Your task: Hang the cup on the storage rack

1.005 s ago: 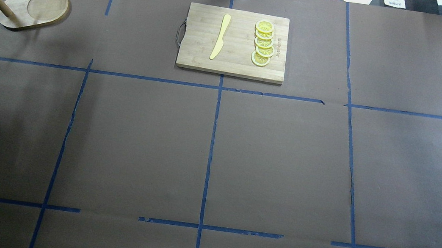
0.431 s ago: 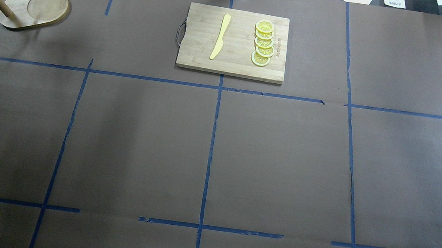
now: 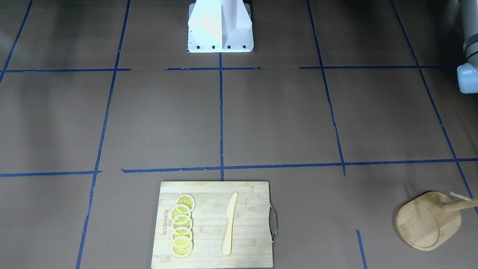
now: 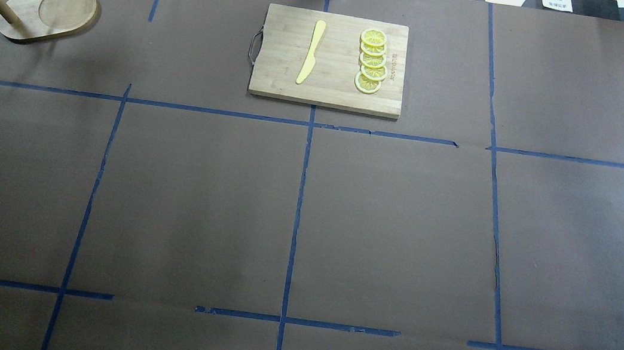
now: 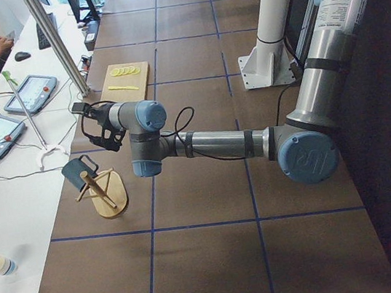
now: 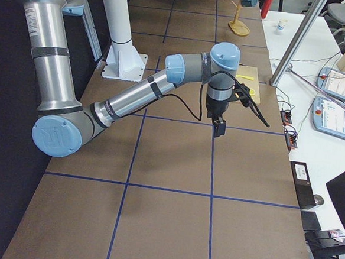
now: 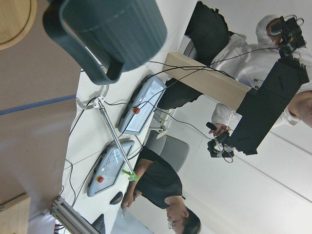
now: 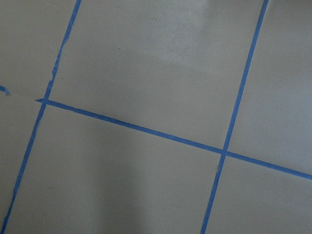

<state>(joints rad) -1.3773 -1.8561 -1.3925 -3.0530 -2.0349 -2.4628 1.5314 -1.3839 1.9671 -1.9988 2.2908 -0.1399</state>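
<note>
Front view: one rack (image 3: 414,224) at the table corner, one board (image 3: 254,194) with one knife (image 3: 229,223) and five lemon slices (image 3: 182,226). Overhead: the same, with the cup partly showing. Left view: the one cup (image 5: 79,170) hangs on a rack peg. My left gripper (image 5: 99,135) sits just above it, seemingly off it; I cannot tell its opening. Right view: my right gripper (image 6: 219,128) hangs over the table, grip unclear. Left wrist: the cup is close by. Hanging looks done. Next I'd back the left arm away without nudging the rack.
</note>
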